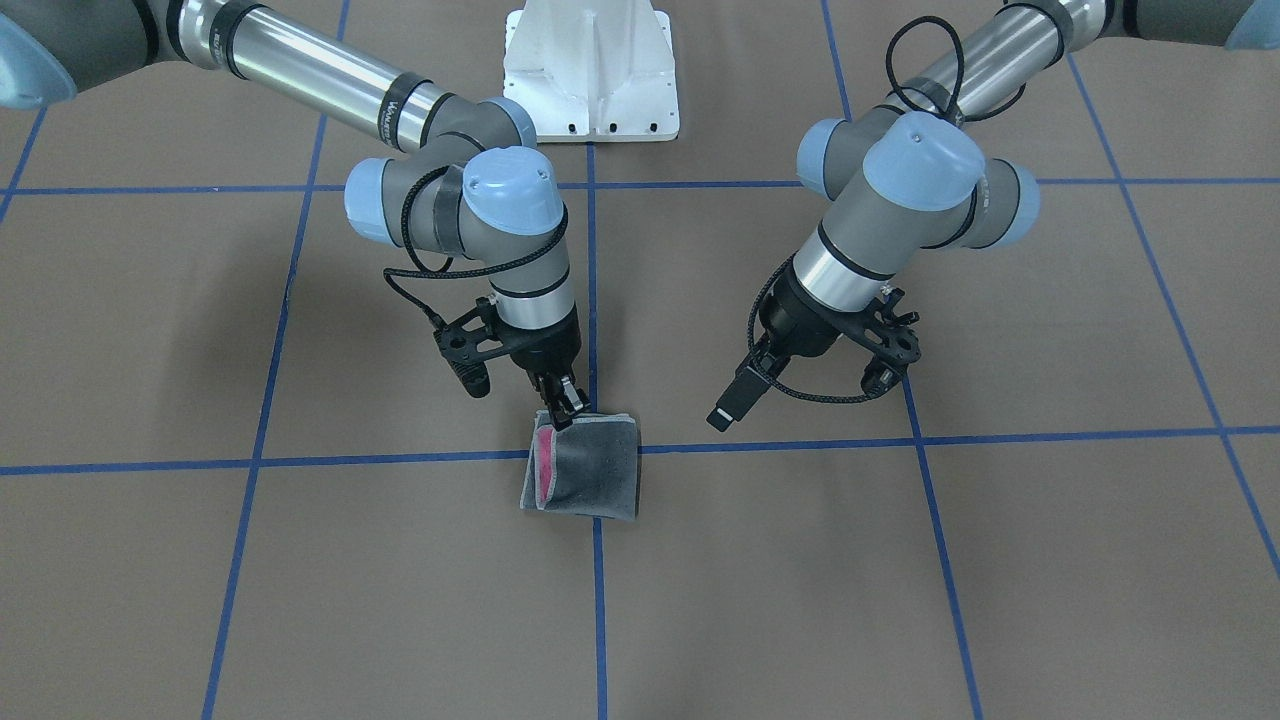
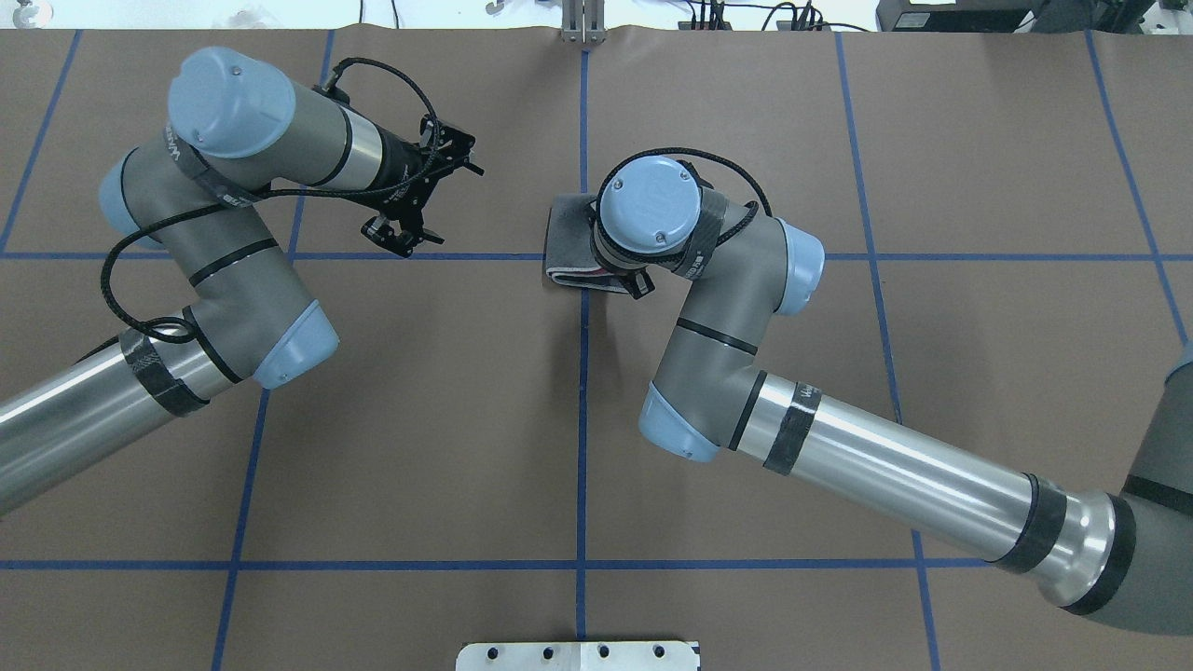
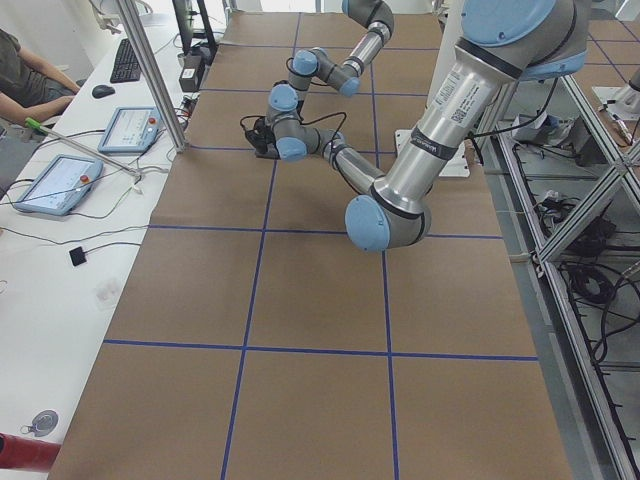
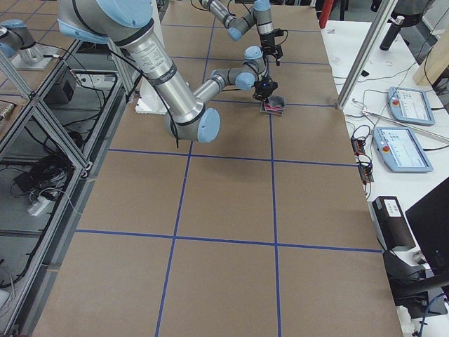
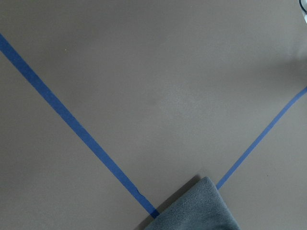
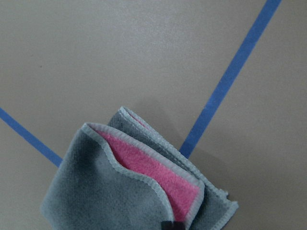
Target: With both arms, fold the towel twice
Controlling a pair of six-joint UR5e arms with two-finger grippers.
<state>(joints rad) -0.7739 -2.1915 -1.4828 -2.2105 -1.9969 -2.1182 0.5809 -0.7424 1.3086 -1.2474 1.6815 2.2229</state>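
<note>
Right claw (image 1: 566, 402) is down, fingers pinched on a corner of the towel (image 1: 595, 470), and the top flap is raised a touch there, so pink shows between the dark grey layers. The towel is a small folded packet, grey face outward, light edging along its open side, lying right over the blue tape cross (image 1: 660, 447) in the middle of the counter (image 1: 1000, 600). Right arm (image 1: 520, 250) rises steeply over that cross, wrist pointing down. Left claw (image 1: 722, 413) hangs tilted above the counter on the robot's left of the cross, apart from the towel, its fingers spread wide. Left arm (image 1: 900, 200) slopes away from the cross
</note>
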